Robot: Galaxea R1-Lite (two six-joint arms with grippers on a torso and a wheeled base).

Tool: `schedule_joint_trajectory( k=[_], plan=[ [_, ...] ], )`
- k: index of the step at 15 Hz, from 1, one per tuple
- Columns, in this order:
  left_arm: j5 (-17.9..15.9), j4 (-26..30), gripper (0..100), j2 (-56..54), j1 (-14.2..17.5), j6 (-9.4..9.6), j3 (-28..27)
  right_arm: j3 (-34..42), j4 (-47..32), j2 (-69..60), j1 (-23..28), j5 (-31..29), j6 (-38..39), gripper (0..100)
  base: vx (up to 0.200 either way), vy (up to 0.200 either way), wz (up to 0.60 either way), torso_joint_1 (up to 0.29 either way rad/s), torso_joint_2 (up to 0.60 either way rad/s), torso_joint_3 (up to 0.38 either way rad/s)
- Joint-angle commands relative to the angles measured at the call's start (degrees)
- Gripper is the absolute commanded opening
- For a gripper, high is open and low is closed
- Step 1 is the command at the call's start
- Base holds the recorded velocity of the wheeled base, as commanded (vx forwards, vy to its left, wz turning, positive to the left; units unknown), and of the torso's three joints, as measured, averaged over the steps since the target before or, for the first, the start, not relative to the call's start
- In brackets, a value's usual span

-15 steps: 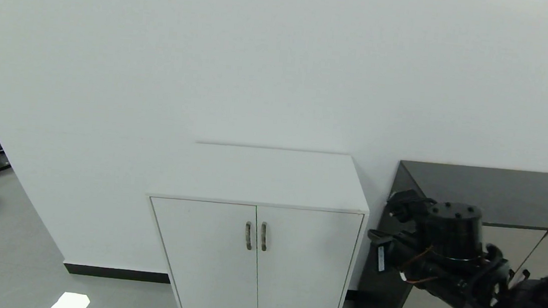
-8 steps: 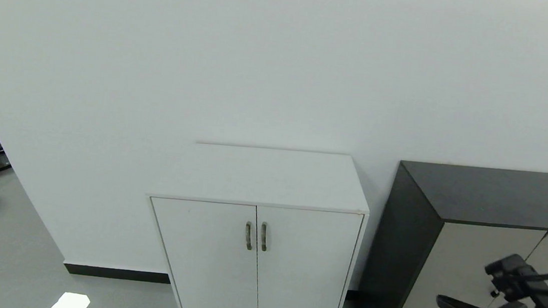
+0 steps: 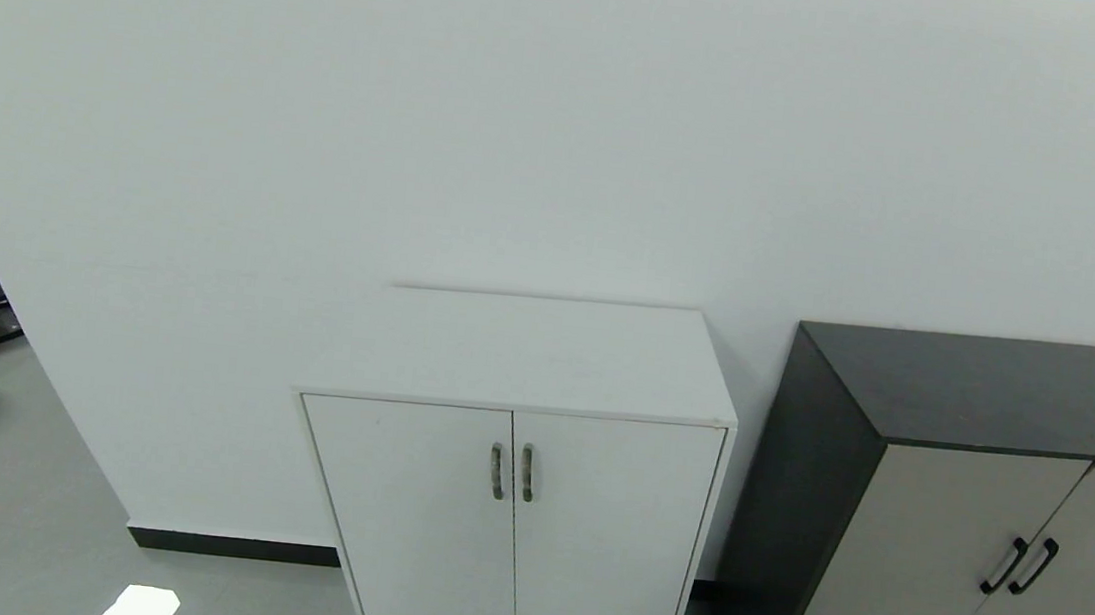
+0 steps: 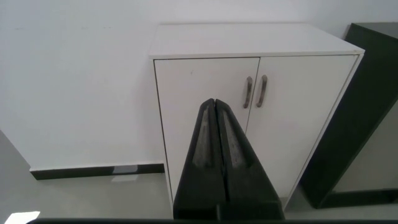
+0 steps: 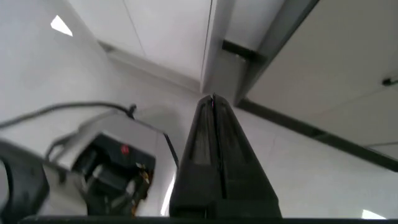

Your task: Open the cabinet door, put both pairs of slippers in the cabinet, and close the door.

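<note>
Cabinet [image 3: 506, 525] lower centre of head view, 2 doors shut, handles [image 3: 497, 470] side by side. Left gripper [image 4: 214, 109] jaws pressed together, empty, facing it. Right gripper [image 5: 212, 106] likewise, above floor [image 5: 298, 168].

Grey floor [image 3: 5, 517], white cabinet [image 3: 417, 516] standing on it, dark cabinet [image 3: 809, 514] just beside

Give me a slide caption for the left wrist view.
Left gripper, shut, aimed at the white cabinet with both doors closed.
</note>
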State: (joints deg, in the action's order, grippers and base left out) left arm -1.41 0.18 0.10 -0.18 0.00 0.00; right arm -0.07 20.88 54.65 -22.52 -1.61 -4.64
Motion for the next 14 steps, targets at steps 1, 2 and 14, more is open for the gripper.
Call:
schedule_joint_trajectory(
  k=[1, 2, 14],
  plan=[
    [0.0, 0.0, 0, 0.0, 0.0, 0.00, 0.0, 0.1, -4.5, -9.4, 0.2, 0.7, -0.7, 0, 0.000, 0.000, 0.00, 0.000, 0.00, 0.000],
    [0.0, 0.0, 0, 0.0, 0.0, 0.00, 0.0, 0.1, -8.5, -12.8, 0.2, 2.3, -0.7, 0, 0.000, 0.000, 0.00, 0.000, 0.00, 0.000],
    [-0.2, 0.0, 0, 0.0, 0.0, 0.00, 0.0, 0.1, -20.4, -23.2, -1.5, 6.0, 1.2, 0, 0.000, 0.000, 0.00, 0.000, 0.00, 0.000]
  ],
)
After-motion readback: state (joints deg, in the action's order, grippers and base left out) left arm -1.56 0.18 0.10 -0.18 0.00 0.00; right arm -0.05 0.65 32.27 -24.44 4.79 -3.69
